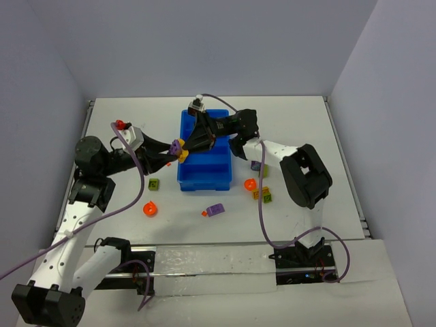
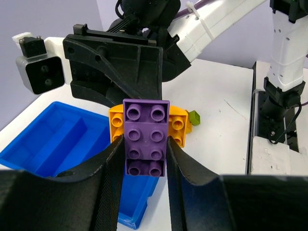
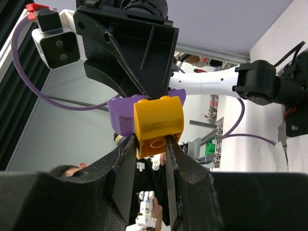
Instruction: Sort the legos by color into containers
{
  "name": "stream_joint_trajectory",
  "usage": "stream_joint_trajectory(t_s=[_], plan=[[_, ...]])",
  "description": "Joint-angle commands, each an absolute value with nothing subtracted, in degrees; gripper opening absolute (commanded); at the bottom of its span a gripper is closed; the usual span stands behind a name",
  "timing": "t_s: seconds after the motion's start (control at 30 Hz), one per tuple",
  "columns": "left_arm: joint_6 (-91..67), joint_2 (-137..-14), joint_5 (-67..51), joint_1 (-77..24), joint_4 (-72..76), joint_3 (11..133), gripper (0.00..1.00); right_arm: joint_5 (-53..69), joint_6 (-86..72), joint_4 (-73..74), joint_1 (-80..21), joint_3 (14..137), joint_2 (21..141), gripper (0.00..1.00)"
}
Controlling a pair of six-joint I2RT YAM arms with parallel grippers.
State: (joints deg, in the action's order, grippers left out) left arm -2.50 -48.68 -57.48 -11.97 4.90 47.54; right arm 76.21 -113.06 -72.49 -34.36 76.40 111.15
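My left gripper [image 1: 172,151] is shut on a purple lego [image 2: 146,136], and my right gripper [image 1: 191,147] is shut on a yellow lego [image 3: 159,124] joined to it. The joined pair [image 1: 180,149] hangs in the air at the left edge of the blue tray [image 1: 204,178], the two grippers facing each other. In the left wrist view the yellow lego [image 2: 177,126] shows behind the purple one. In the right wrist view the purple lego [image 3: 120,115] shows behind the yellow one. Loose legos lie on the table: two round orange ones [image 1: 150,209] [image 1: 250,184], a purple one [image 1: 215,210], a lime green one [image 1: 154,183].
More small legos [image 1: 261,193] sit right of the tray, near the right arm [image 1: 303,174]. A tiny orange piece [image 1: 204,214] lies beside the loose purple lego. The tray's compartments [image 2: 53,144] show below in the left wrist view.
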Motion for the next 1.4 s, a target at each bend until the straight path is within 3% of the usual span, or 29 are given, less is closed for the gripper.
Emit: stream_joint_trajectory(t_s=[0.0, 0.4, 0.6, 0.7, 0.83, 0.93, 1.13, 1.37], plan=[[-2.63, -47.09, -55.65, -11.76, 3.76, 46.74, 0.00, 75.67, -112.41, -80.69, -31.52, 76.19, 109.39, 0.00], [-2.97, -45.44, -56.06, -9.42, 2.49, 45.35, 0.00, 75.87, -111.25, -80.86, -24.21, 72.06, 106.52, 0.00], [-2.77, -48.64, -48.60, -8.53, -1.36, 48.42, 0.00, 76.69, -105.39, -73.45, -21.24, 71.12, 105.95, 0.00], [-3.05, -56.08, -42.76, -8.26, -10.14, 56.49, 0.00, 76.02, -90.13, -55.53, -18.36, 71.17, 104.49, 0.00], [-2.55, -63.15, -38.13, -8.23, -14.76, 62.68, 0.00, 71.39, -56.88, -11.39, -14.57, 79.36, 103.42, 0.00], [-1.85, -66.60, -35.12, -8.25, -15.53, 67.33, 0.00, 62.48, -30.90, 26.16, -13.88, 96.37, 106.64, 0.00], [-2.25, -80.81, -34.40, -7.86, -23.21, 81.71, 0.00, 43.54, -8.61, 46.02, -14.03, 110.92, 109.86, 0.00], [-5.74, -95.61, -38.94, -6.86, -26.20, 97.37, 0.00, 22.35, 13.96, 45.18, -20.99, 109.83, 108.64, 0.00]])
